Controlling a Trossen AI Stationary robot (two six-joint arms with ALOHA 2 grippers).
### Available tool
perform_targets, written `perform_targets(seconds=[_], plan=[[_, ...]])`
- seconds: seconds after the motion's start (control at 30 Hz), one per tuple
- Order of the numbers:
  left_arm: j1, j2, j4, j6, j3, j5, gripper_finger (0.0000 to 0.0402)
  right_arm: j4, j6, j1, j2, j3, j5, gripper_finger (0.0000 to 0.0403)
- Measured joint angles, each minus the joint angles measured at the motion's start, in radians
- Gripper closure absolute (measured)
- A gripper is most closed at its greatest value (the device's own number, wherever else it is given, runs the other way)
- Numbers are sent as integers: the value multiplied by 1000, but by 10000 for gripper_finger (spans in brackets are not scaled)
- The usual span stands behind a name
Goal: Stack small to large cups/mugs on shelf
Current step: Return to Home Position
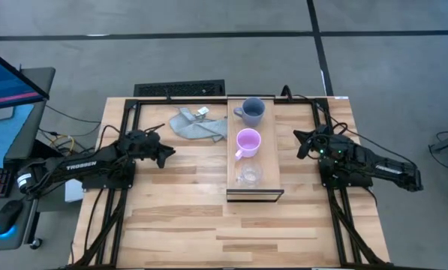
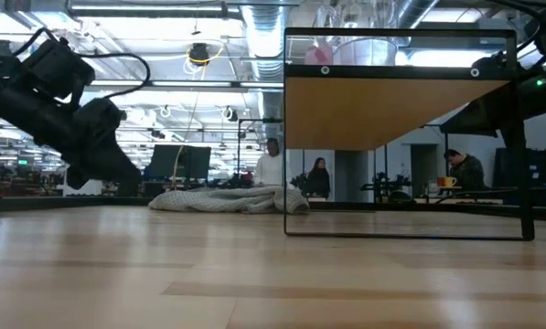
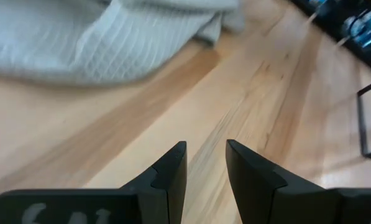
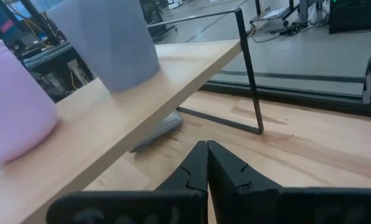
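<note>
The shelf (image 1: 272, 161) stands in the middle of the table on dark metal legs. Three vessels stand on it in a row. The blue-grey mug (image 1: 251, 111) is at the far end, the pink mug (image 1: 248, 142) is in the middle, and the clear glass cup (image 1: 248, 175) is near the front end. My left gripper (image 1: 169, 154) hangs low over the table left of the shelf, near the grey cloth. It is open with nothing between its fingers (image 3: 173, 165). My right gripper (image 1: 299, 143) is shut and empty, just right of the shelf and level with the pink mug (image 4: 11, 112).
A crumpled grey cloth (image 1: 197, 124) lies on the table at the far left of the shelf. A monitor, a keyboard and a mouse (image 1: 6, 217) stand off the table's left edge. Bare tabletop lies in front of the shelf. People stand in the room behind.
</note>
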Motion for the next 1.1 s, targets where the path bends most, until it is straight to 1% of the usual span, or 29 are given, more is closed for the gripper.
perform_targets(seconds=[0.1, 0.2, 1.1], plan=[[0, 0, -50, -1, 0, 0, 299, 0, -21, 0, 0, 0, -1, 377], [0, 0, -49, -1, 0, 3, 299, 0, -40, 0, 0, 0, -3, 377], [0, 0, -50, -3, -1, -6, 299, 1, -42, 0, 0, 0, -1, 377]])
